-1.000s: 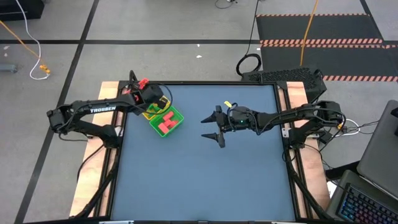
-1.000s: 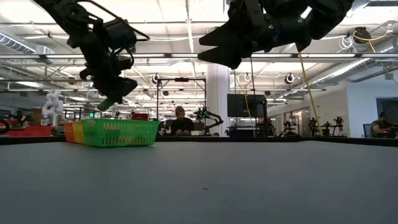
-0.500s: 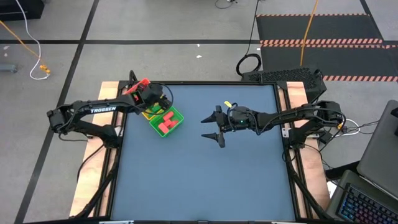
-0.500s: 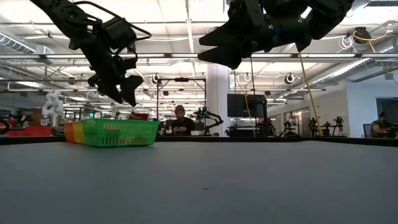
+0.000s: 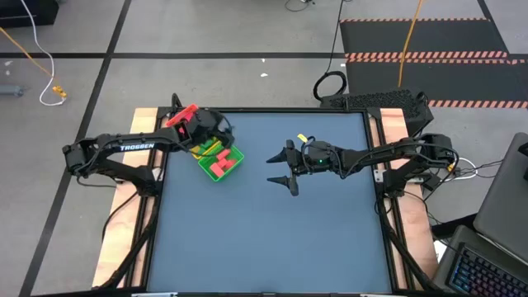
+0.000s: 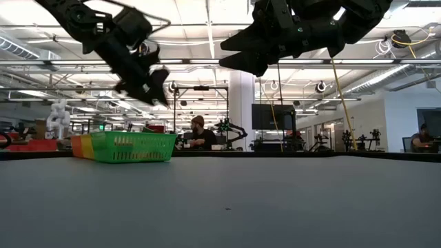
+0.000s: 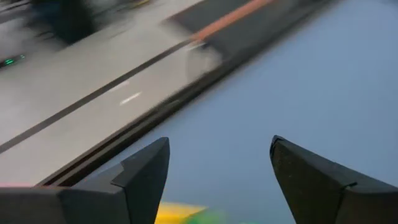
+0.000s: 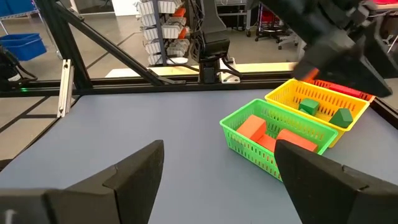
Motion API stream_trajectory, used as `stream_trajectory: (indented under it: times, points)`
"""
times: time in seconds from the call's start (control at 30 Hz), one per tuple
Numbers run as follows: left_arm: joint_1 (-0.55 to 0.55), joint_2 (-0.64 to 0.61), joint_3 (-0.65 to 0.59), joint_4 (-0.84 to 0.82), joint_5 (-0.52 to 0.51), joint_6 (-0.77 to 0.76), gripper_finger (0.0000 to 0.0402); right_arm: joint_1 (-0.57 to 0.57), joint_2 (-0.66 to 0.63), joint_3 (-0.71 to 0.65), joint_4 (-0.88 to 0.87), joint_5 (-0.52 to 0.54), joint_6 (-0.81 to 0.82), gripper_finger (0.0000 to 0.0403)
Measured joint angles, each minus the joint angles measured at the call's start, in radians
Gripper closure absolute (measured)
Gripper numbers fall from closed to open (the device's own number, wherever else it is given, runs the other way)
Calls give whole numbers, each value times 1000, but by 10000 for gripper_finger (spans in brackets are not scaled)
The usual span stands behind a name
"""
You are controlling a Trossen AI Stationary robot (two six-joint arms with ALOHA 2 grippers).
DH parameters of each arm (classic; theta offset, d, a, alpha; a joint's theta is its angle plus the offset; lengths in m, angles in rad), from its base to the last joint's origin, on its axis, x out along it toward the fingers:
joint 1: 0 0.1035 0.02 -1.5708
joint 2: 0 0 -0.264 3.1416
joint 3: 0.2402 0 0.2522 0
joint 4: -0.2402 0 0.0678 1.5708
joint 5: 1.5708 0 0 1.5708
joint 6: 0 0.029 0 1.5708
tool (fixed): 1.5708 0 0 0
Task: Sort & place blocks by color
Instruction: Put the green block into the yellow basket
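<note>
The tray (image 5: 234, 154) stands near the table's far left corner. Its green compartment (image 8: 239, 138) holds pink-red blocks (image 8: 252, 127) lying on its floor; its yellow compartment (image 8: 292, 93) holds green blocks (image 8: 341, 116). The red compartment is mostly hidden by my left arm. My left gripper (image 7: 219, 149) is open and empty, raised above the tray's far side (image 6: 153, 83). My right gripper (image 5: 290, 167) is open and empty, hovering high over the table's middle (image 6: 248, 58), to the right of the tray.
Bare blue-grey tabletop (image 5: 272, 239) stretches from the tray to the near and right edges. A raised dark rim (image 5: 272, 110) runs along the far edge. People sit at desks in the room beyond the table (image 6: 200, 134).
My left gripper, shut on a small green block low over the tray a second ago, has opened and let it go. It has then risen, tipped upward and moved a little toward the table's right. My right arm has kept still.
</note>
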Motion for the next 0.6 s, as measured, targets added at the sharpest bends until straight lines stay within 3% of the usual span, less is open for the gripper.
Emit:
stream_trajectory:
  times: [0.07, 0.13, 0.6]
  points:
    - [-28, 0, 0, 84, 133, 47, 135, 0, 0, 0, 0, 0, 0, 106]
    - [-53, 8, 0, 140, 197, 65, 143, 0, 0, 0, 0, 0, 0, 106]
    - [29, 233, 3, 206, 189, 15, 174, 0, 0, 1, 5, 0, 3, 106]
